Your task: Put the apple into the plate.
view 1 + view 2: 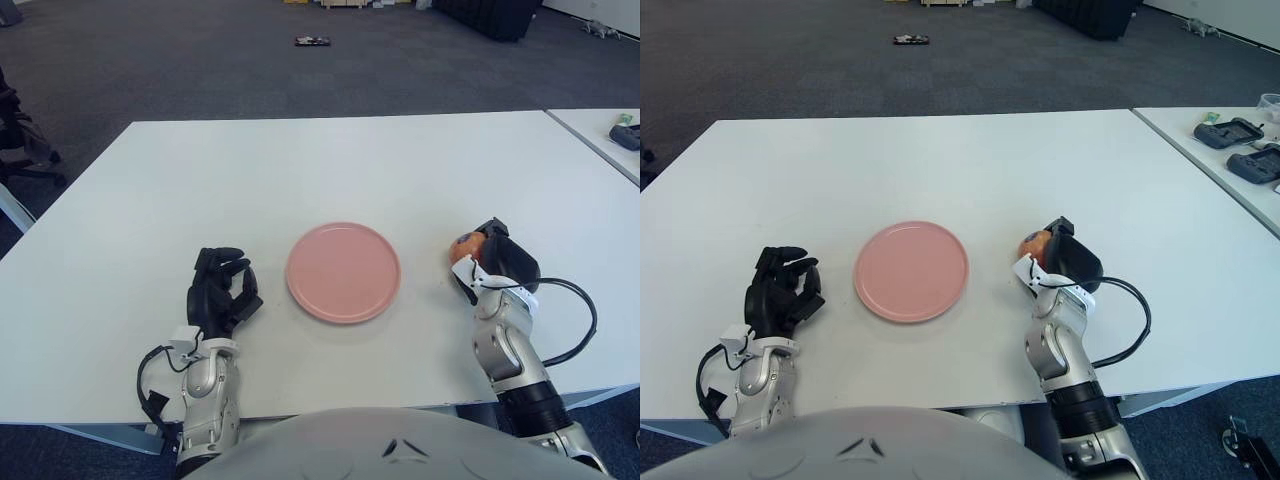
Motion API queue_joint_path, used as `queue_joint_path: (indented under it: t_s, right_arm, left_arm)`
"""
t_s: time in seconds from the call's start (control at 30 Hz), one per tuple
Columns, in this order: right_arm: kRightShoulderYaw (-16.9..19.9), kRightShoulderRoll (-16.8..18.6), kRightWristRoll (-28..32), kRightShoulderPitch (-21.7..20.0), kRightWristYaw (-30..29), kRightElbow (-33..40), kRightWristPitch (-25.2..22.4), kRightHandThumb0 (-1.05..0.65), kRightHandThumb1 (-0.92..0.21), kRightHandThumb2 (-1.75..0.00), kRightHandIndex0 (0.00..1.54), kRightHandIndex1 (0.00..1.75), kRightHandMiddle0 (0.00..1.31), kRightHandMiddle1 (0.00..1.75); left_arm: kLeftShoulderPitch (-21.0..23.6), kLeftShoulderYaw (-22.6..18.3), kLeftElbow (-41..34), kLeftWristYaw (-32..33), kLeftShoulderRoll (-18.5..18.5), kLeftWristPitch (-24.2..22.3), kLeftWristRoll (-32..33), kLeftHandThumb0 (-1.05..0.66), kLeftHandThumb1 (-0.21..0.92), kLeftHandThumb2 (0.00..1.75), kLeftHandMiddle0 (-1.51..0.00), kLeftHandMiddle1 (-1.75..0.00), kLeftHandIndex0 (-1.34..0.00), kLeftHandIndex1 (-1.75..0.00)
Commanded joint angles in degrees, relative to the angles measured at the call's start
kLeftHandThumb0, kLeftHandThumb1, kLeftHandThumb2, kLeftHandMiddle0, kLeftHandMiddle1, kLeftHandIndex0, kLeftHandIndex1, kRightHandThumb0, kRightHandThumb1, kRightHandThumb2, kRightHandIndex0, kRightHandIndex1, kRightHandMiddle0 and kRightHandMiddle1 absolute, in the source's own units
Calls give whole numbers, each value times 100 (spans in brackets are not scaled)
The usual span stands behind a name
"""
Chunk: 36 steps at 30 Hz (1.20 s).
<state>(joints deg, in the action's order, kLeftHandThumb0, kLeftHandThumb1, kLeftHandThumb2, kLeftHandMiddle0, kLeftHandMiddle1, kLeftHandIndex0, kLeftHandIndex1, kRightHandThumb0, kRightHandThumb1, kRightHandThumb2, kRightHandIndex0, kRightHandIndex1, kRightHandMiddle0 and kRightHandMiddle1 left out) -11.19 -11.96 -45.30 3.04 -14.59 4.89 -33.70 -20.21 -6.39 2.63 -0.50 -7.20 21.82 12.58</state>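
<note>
Nearest to me, close to the table's (120, 200) front edge, sit both my hands. On the left side my left hand (220, 292) shows just left of the plate, fingers loosely curled and holding nothing; it has no part in this. Toward the front right, my right hand (497, 262) is wrapped around the apple (466, 245), whose orange-red skin peeks out on the side of my dark fingers that faces the plate. I judge the grasp to be closed on the fruit, though I cannot tell whether the apple is lifted or touching the tabletop beneath.

A little farther in, between my two hands and slightly nearer the front edge than the middle, lies the pink plate (343, 272), flat and bare. It is directly to the left of my right hand, with a strip of bare white table between its rim and the apple. So the carry I need is a short sideways travel leftward, hardly any reach forward, and the right hand is plainly the one placed for it.

Beyond the plate the table runs back bare to its far edge, with dark carpet behind.
</note>
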Motion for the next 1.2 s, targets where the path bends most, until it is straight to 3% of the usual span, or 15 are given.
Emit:
queue_joint_path:
  t_s: [0.0, 0.27, 0.57, 1.17]
  right_arm:
    - [52, 133, 243, 115, -130, -53, 293, -1, 7, -175, 89, 175, 70, 172]
    - [210, 473, 387, 121, -777, 62, 723, -1, 8, -175, 88, 175, 73, 168]
    - [86, 825, 378, -58, -1156, 317, 1054, -1, 8, -175, 88, 175, 74, 168]
    - [-191, 785, 890, 136, -1249, 588, 3293, 0, 1, -168, 88, 169, 62, 174]
  left_arm:
    - [-102, -6, 186, 58, -100, -242, 12, -1, 50, 109, -46, -167, -31, -175]
    - [-99, 7, 191, 84, -90, -206, -77, -1, 50, 109, -45, -169, -31, -175]
    - [-64, -5, 242, 122, -104, -123, -146, -1, 50, 109, -45, -168, -33, -175]
    - [-8, -9, 297, 158, -72, -187, -198, -1, 49, 111, -44, -171, -33, -175]
